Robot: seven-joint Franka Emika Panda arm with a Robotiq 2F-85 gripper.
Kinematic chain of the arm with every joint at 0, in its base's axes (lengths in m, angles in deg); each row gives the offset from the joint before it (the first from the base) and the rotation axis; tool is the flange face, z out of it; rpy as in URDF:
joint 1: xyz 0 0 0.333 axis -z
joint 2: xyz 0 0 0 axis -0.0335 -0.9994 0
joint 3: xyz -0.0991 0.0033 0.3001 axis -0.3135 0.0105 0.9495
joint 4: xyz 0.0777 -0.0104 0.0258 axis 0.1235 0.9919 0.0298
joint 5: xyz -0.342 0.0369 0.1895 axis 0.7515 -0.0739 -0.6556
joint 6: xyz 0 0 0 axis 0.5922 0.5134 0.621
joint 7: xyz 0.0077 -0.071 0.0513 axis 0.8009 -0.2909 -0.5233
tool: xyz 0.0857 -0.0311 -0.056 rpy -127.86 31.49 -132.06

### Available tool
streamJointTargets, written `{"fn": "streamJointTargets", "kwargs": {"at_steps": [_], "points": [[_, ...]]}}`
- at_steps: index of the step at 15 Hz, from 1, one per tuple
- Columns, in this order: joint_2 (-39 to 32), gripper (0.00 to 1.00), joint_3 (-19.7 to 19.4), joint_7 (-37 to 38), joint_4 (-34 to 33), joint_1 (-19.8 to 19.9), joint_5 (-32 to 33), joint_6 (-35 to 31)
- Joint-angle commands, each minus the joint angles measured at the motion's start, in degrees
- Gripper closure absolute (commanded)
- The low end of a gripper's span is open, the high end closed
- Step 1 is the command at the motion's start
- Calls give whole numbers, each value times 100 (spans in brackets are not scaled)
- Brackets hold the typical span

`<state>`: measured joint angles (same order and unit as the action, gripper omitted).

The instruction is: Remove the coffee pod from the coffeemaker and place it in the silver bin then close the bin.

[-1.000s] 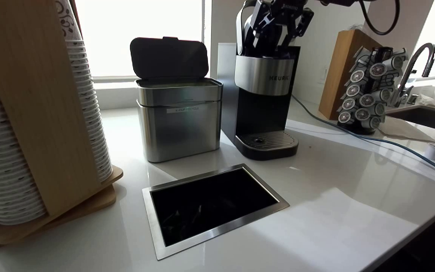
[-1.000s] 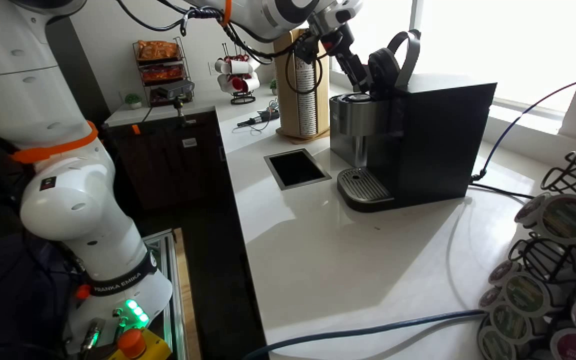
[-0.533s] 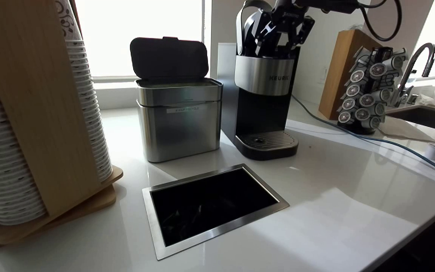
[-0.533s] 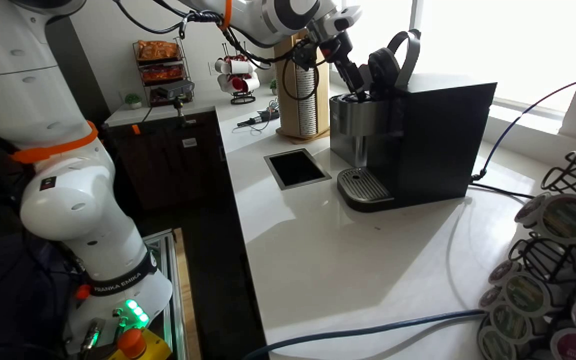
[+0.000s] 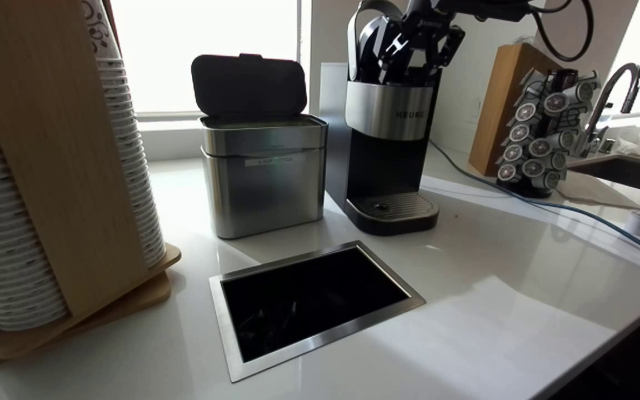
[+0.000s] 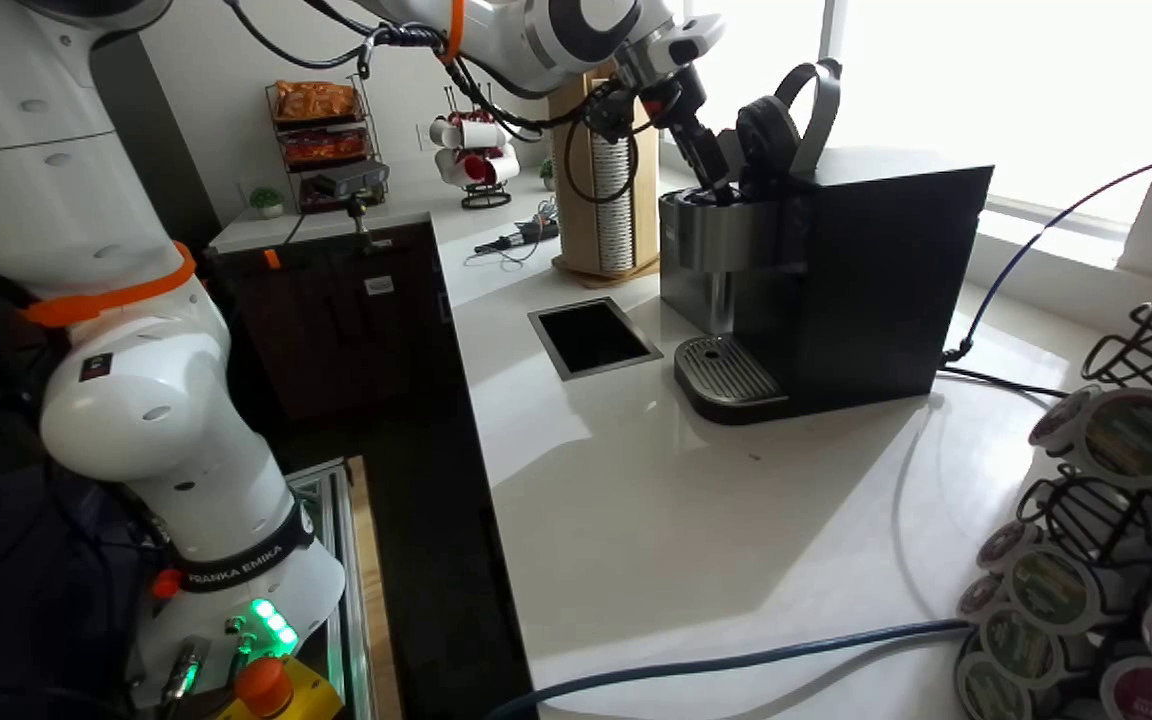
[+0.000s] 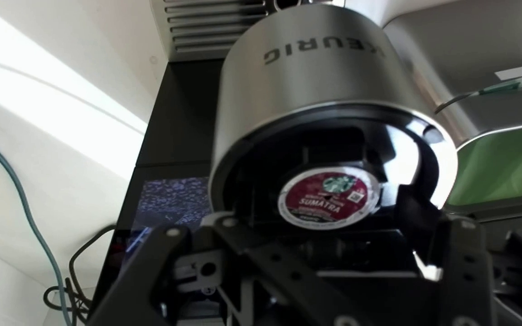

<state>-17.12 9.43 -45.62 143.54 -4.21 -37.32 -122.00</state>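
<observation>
The black Keurig coffeemaker (image 5: 388,164) stands within my reach, its handle (image 6: 820,125) upright and its steel brew head (image 7: 320,77) open at the top. Just beside it stands the silver K-Cup bin (image 5: 267,189), its black hinged lid (image 5: 249,86) raised over a green lining (image 7: 505,165); I judge that the drop needs no opening first. My gripper (image 6: 723,190) slants down into the brew head, wide and holding nothing, with a finger (image 7: 417,210) to each side of the opening. In the wrist view, by the fingertip nearer the bin I see a gap; at the opposite one, dark against dark, I cannot tell whether I touch anything. Between them, seated in the brew head, is the burgundy-faced Starbucks Sumatra coffee pod (image 7: 329,198). It lies straight ahead along my reach, its round face turned up toward me, so no long axis dictates how I should turn. My move now hinges on depth: I likely need my fingertips down at its rim, centred, before I squeeze, then lift straight out.
</observation>
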Motion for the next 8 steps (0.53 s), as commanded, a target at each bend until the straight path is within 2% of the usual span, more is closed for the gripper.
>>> {"fn": "streamJointTargets", "kwargs": {"at_steps": [1, 7, 8], "points": [[28, 19, -3, 66, 53, -20, 230, -95], [-15, 29, 32, 6, 27, -36, 431, -151], [-20, 27, 38, -2, 23, -38, 468, -157]]}}
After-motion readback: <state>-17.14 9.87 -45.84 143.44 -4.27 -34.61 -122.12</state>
